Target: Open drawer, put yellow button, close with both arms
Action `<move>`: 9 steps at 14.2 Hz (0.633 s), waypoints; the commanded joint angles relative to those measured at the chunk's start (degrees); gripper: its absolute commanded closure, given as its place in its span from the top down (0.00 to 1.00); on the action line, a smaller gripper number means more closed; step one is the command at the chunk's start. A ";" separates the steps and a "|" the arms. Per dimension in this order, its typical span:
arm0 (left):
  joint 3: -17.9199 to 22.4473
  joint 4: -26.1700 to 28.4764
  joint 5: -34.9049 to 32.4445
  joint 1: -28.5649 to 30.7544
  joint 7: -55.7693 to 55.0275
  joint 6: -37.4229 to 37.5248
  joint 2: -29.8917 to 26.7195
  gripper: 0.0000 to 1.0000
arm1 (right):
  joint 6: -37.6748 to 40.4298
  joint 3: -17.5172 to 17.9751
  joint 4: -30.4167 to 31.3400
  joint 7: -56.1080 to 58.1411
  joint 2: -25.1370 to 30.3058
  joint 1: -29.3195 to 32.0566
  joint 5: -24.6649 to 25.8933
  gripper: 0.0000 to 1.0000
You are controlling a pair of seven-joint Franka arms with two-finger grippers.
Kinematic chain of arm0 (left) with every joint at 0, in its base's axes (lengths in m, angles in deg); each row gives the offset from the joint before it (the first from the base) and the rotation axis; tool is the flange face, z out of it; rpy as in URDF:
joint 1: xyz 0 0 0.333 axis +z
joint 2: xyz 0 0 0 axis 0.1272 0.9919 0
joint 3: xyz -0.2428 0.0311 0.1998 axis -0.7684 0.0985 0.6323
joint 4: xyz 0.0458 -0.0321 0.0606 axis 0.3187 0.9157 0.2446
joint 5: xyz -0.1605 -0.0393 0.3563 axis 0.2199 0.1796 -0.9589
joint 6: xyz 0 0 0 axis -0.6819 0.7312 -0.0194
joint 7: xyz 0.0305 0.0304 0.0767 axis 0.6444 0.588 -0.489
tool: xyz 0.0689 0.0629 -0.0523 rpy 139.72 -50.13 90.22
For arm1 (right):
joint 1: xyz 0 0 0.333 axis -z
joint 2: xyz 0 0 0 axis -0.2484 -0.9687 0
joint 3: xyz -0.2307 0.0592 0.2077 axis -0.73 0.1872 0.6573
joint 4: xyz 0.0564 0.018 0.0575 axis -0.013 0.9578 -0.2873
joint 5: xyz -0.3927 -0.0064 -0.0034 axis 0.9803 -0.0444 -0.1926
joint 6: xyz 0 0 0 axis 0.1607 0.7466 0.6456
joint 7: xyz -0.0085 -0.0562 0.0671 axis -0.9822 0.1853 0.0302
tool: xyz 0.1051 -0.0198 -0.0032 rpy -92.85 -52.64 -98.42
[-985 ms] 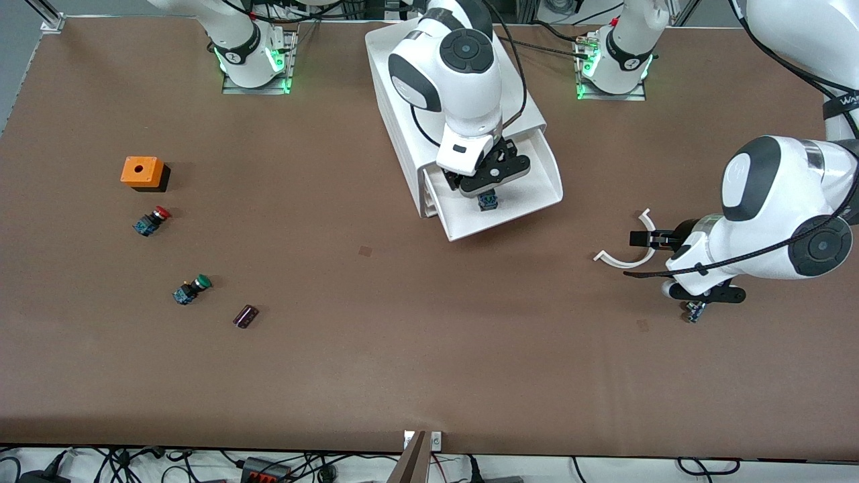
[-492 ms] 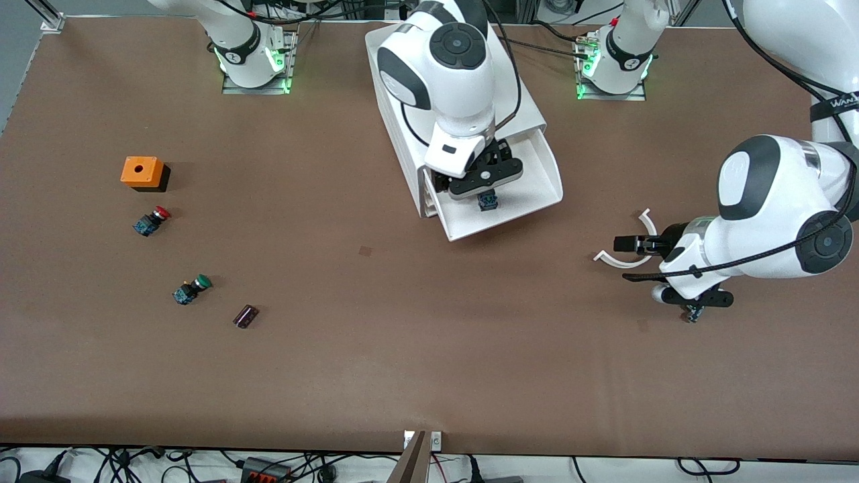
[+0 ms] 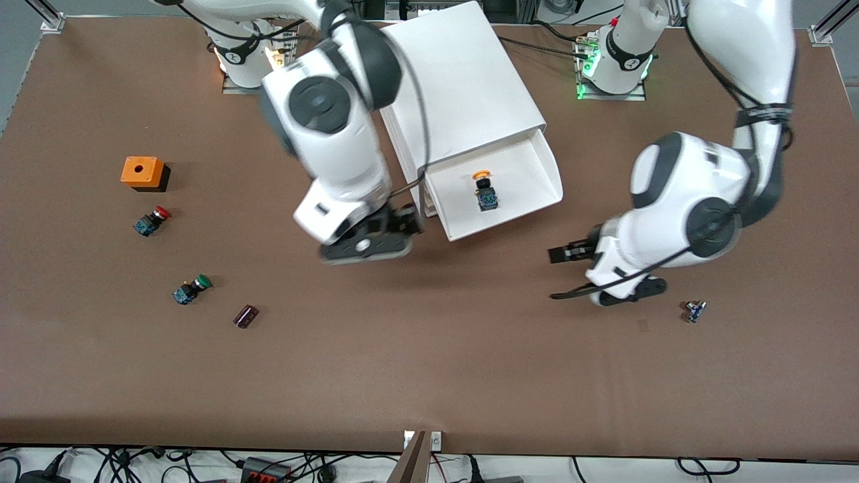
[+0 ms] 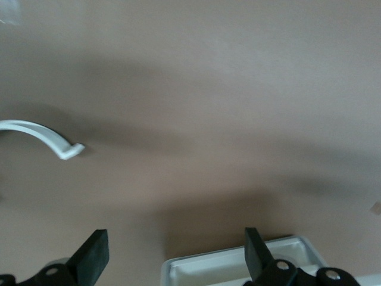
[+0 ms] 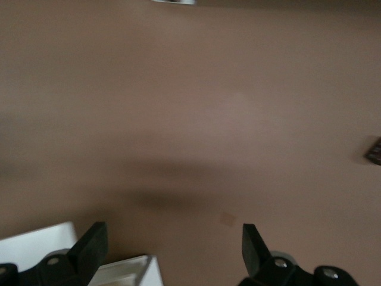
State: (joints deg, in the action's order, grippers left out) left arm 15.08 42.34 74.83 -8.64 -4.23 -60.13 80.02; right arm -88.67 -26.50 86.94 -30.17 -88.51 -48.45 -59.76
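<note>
The white cabinet [image 3: 463, 74] stands at the table's middle by the bases. Its top drawer [image 3: 530, 181] is pulled out. The yellow button [image 3: 483, 191] lies in the drawer, free of both grippers. My right gripper [image 3: 402, 227] is open and empty over the table beside the drawer's corner at the right arm's end; that corner shows in the right wrist view [image 5: 119, 268] by the gripper [image 5: 172, 250]. My left gripper [image 3: 560, 255] is open and empty just off the drawer's other front corner, which shows in the left wrist view [image 4: 238, 265] by the gripper [image 4: 175, 253].
An orange box [image 3: 142, 172], a red-capped button [image 3: 152, 221], a green-capped button [image 3: 192, 289] and a small dark part [image 3: 245, 316] lie toward the right arm's end. A small part [image 3: 694, 310] lies toward the left arm's end. A white curved piece [image 4: 41, 134] lies near the left gripper.
My right gripper has let go of the yellow button and pulled out of the drawer to its corner. My left gripper has swung in toward the drawer's front.
</note>
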 commanded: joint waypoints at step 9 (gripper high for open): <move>-2.90 21.39 0.54 -8.14 -10.60 -14.78 -10.34 1.00 | 6.70 1.11 1.04 11.44 0.40 20.62 -2.10 1.00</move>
State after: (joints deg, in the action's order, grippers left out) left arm 13.79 55.70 74.83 -17.22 -14.24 -72.15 75.32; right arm -83.92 -26.22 87.60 -19.69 -88.68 -28.16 -61.22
